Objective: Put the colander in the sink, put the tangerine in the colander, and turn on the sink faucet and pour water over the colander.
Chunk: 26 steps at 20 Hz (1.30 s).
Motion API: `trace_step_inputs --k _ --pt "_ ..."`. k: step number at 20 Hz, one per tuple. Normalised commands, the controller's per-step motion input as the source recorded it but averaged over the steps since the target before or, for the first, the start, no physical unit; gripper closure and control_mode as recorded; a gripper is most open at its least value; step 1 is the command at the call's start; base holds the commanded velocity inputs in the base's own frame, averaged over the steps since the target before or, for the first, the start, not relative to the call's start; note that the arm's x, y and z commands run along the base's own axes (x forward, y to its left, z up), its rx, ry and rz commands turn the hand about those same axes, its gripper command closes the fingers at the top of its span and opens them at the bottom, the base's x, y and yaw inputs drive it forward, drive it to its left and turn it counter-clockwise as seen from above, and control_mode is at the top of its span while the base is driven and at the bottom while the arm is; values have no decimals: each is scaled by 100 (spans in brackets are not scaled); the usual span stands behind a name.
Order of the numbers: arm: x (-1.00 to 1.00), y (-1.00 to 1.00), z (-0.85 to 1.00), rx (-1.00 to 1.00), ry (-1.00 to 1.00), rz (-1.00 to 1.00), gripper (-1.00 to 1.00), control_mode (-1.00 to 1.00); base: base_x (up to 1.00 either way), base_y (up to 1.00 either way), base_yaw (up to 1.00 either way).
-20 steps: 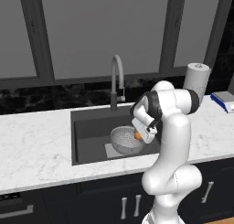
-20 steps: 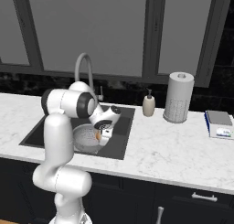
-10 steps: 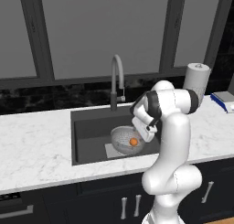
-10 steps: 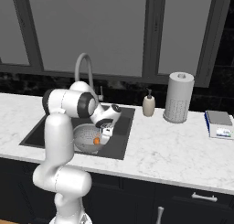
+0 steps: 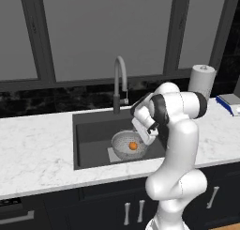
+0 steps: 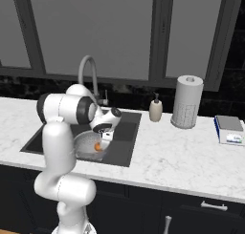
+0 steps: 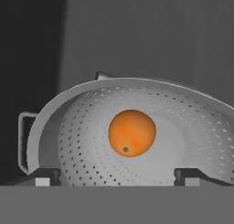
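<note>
A paper towel roll (image 6: 187, 101) is standing upright on the marble counter (image 6: 182, 152). A soap bottle (image 6: 155, 109) is sitting just left of it; a kitchen scale (image 6: 229, 129) is lying farther right.

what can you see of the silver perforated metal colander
The round silver-grey perforated metal colander sits upright on the bottom of the dark grey sink. A thin wire handle shows at its side. The small orange tangerine rests inside on its holed wall. The open gripper hovers just above the rim, apart from it.

No legible text, label, brand, number or sign appears on any object or surface in the left base, right base or hand views.
</note>
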Motion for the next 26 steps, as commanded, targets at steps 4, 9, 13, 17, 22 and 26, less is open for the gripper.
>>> trace_step_inputs --k 4,9,13,17,22,26 --pt "-30 8 46 2 -20 0 -100 -100 0 0 0" --pt "-29 -2 75 5 -18 0 -100 -100 0 0 0" --pt "-18 -28 85 7 -3 0 -100 -100 0 0 0" --pt "-1 -30 100 11 0 0 -100 -100 0 0 0" --pt "0 -20 98 14 6 0 -100 -100 0 0 0" --pt "25 -6 67 14 18 0 -100 -100 0 0 0"
